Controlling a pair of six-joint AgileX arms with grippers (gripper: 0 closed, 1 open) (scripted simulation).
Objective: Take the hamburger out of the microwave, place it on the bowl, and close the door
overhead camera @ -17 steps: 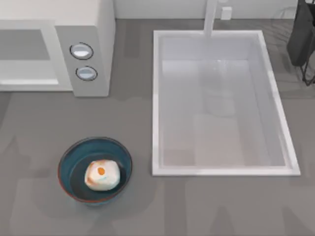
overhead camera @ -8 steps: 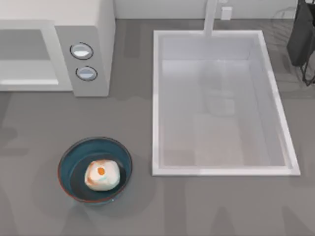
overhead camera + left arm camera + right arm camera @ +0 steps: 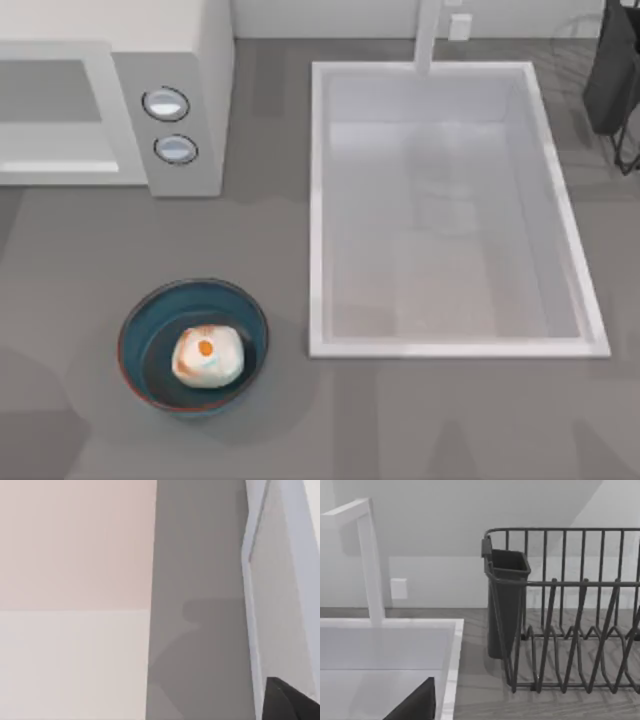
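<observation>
The hamburger point(image 3: 207, 356) lies inside the bowl point(image 3: 140, 325), a little toward the side of the bowl nearer the sink, orange spot facing up. The bowl stands on the grey counter point(image 3: 270, 240) at the front left, well apart from the microwave point(image 3: 190, 60), which sits at the back left. Two round dials point(image 3: 166, 103) on the microwave's side panel face up toward the overhead camera. The grey cavity point(image 3: 50, 90) shows to the left of that panel. I cannot tell how the door stands.

To the right of the bowl is the white sink basin point(image 3: 450, 210), with a faucet point(image 3: 428, 35) at its back rim. Past the sink, at the far right back corner, stands a dark dish rack point(image 3: 570, 610) with a dark cup-like holder point(image 3: 505, 600) hung on its end.

A dark edge of the left arm's hardware point(image 3: 292, 702) and one of the right arm's point(image 3: 417, 705) show in the wrist views; whether either pincer is open or holds anything, I cannot tell.
</observation>
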